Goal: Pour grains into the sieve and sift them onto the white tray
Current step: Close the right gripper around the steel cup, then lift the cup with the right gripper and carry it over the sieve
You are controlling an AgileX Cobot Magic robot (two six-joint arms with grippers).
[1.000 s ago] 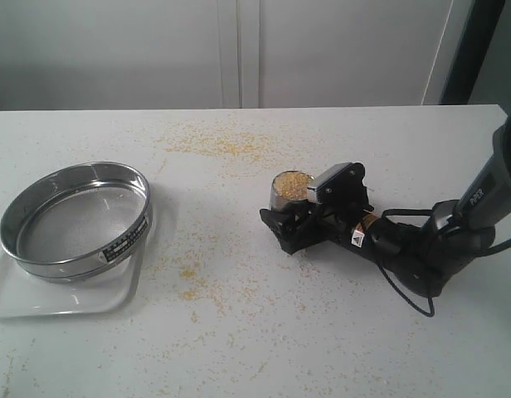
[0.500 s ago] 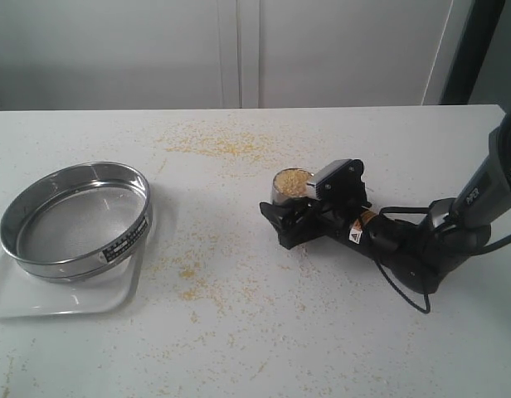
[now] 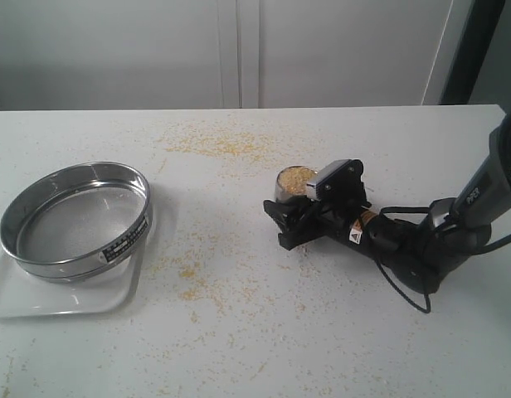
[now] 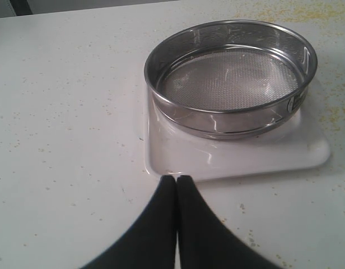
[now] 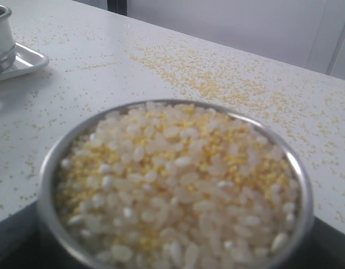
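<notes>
The grains (image 3: 295,176), whitish rice mixed with fine yellow granules, fill a small steel cup (image 3: 282,193) at the table's centre right. My right gripper (image 3: 300,199) lies low over the table, shut on this cup. In the right wrist view the grains (image 5: 178,174) fill the frame inside the cup's rim (image 5: 49,168). The sieve (image 3: 77,222), a wide steel hoop with a label strip, rests empty on the white tray (image 3: 65,294) at the left. In the left wrist view my left gripper (image 4: 176,178) is shut and empty, just short of the white tray's (image 4: 228,159) rim, facing the sieve (image 4: 231,78).
Stray yellow specks (image 3: 214,145) are sprinkled across the white table, thickest behind the cup and between cup and tray (image 3: 189,282). A black cable (image 3: 405,290) trails from the right arm. The left arm is outside the exterior view.
The right gripper and the cup have shifted slightly right and away. Sieve and tray have not moved.
</notes>
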